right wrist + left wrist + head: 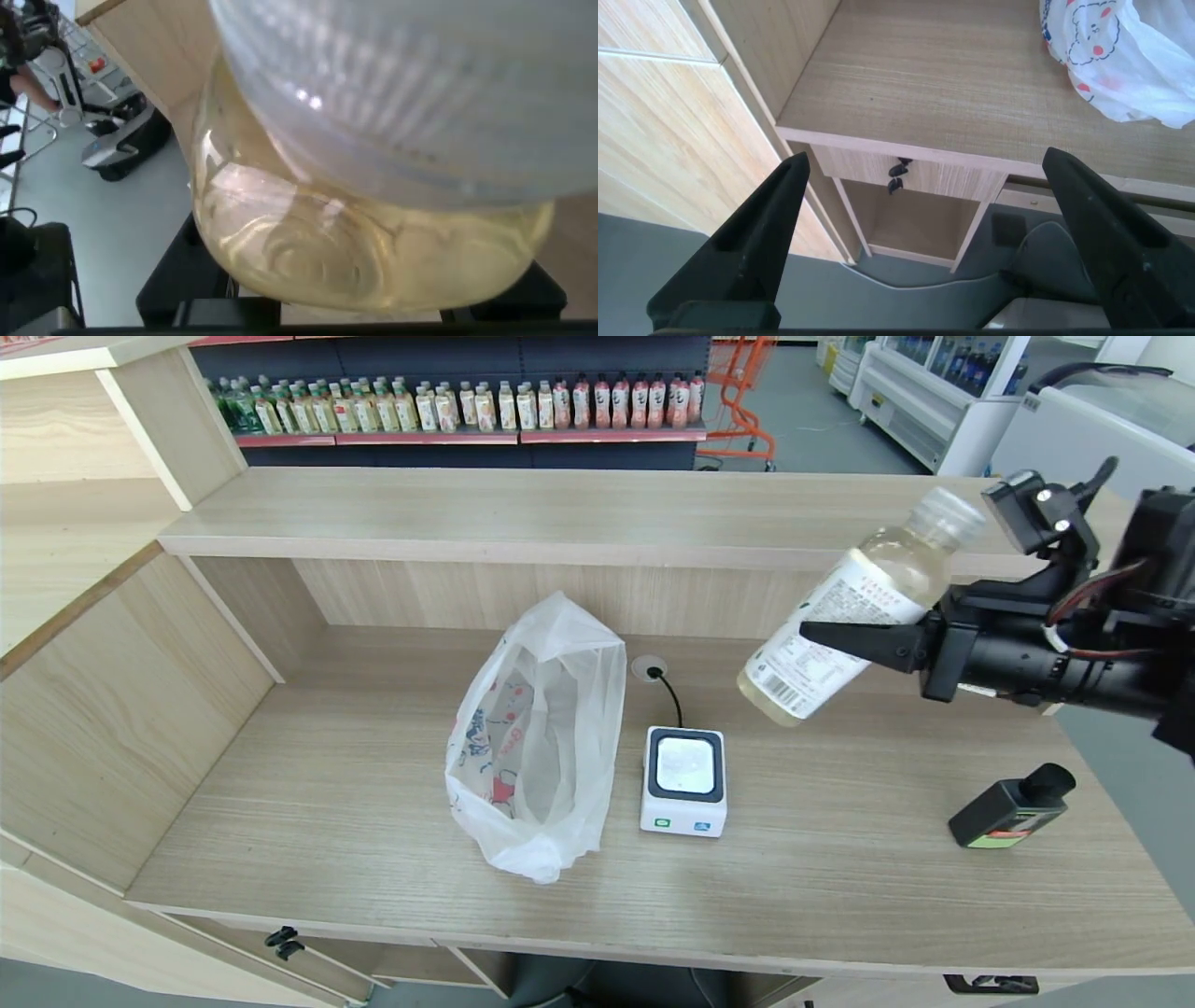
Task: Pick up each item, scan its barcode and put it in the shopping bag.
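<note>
My right gripper [873, 630] is shut on a clear bottle [845, 621] of pale yellow liquid with a white label, held tilted in the air above the right part of the counter, its barcode end down and towards the scanner [684, 780]. Seen from the right wrist, the bottle [374, 187] is very close. The white scanner with a dark-rimmed pale window sits at the counter's middle. Just left of it lies the white plastic shopping bag [537, 737], open at the top, with prints on it. My left gripper [924, 243] hangs open in front of the counter's front edge; the bag [1111, 56] lies beyond.
A small black bottle [1008, 809] with a green-red label lies on the counter [840, 859] at the right. A cable runs from the scanner to a hole [648, 667] at the back. A raised wooden ledge [560, 513] bounds the back, a side wall [121, 709] the left.
</note>
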{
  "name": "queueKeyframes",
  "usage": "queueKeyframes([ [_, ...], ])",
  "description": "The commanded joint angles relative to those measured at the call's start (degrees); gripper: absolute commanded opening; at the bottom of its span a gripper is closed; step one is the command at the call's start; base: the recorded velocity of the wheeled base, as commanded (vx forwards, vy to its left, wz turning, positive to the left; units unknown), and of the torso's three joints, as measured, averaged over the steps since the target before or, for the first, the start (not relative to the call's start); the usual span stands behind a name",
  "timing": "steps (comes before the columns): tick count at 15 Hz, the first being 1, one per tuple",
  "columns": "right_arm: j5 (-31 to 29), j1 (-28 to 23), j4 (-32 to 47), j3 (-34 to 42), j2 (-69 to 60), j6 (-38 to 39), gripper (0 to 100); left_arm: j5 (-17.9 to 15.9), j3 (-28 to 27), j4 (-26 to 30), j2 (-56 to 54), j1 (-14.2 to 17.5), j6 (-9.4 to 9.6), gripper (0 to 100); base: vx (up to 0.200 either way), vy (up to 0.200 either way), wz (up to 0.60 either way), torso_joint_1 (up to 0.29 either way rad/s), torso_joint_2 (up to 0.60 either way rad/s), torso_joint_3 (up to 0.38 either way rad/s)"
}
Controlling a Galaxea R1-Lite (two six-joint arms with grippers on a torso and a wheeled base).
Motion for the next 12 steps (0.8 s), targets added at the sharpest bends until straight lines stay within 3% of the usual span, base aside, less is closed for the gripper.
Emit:
queueKeyframes([
  [1, -2.65, -2.16, 3.66, 1.41, -8.18, 3.42, 0, 0.01, 0.00, 0.04, -0.02, 0.01, -0.01, 100, 0.000, 0.000, 0.00, 0.000, 0.00, 0.000],
  [3, -7.05, -1.81, 6.74, 1.94, -9.67, 5.00, 0, 0.01, 0.00, -0.05, -0.02, 0.01, -0.01, 100, 0.000, 0.000, 0.00, 0.000, 0.00, 0.000],
  [11, -7.22, -1.20, 7.09, 7.92, -13.01, 5.09, 0, 0.01, 0.00, 0.04, -0.02, 0.01, 0.17, 100, 0.000, 0.000, 0.00, 0.000, 0.00, 0.000],
  [12, -7.22, -1.20, 7.62, 7.57, -12.75, 5.18, 0, 0.01, 0.00, 0.04, 0.06, 0.01, 0.17, 100, 0.000, 0.200, 0.00, 0.002, 0.00, 0.007],
])
